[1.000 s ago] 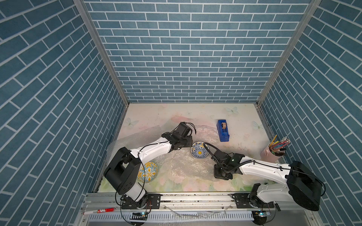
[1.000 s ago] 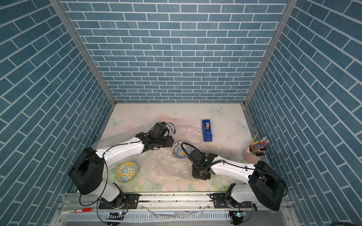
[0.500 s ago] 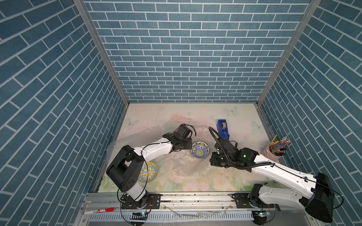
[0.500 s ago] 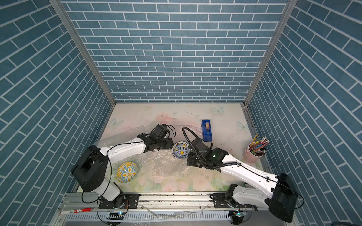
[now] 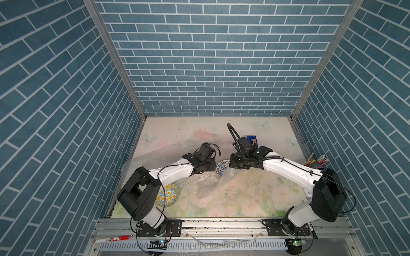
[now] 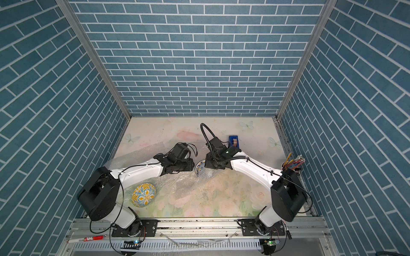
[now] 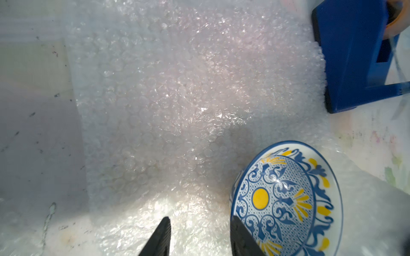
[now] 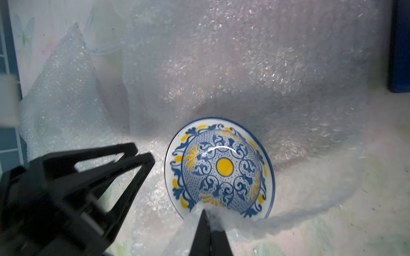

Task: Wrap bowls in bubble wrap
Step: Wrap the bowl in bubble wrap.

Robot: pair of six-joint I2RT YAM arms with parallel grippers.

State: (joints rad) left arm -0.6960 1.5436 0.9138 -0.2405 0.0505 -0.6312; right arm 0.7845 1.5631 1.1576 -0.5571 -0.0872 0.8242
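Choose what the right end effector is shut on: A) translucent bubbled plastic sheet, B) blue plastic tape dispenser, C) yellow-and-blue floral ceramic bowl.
A: the right end effector, jaws closed, pinches a fold of the translucent bubbled plastic sheet beside the blue-and-white ornate ceramic bowl.

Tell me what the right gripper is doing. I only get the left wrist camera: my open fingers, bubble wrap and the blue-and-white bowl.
Observer: The right gripper is shut on the bubble wrap, pinching its edge right at the blue-and-white bowl rim.
Operator: And where's the other bowl?
Observer: The yellow-and-blue bowl sits unwrapped, near the base of the left arm.
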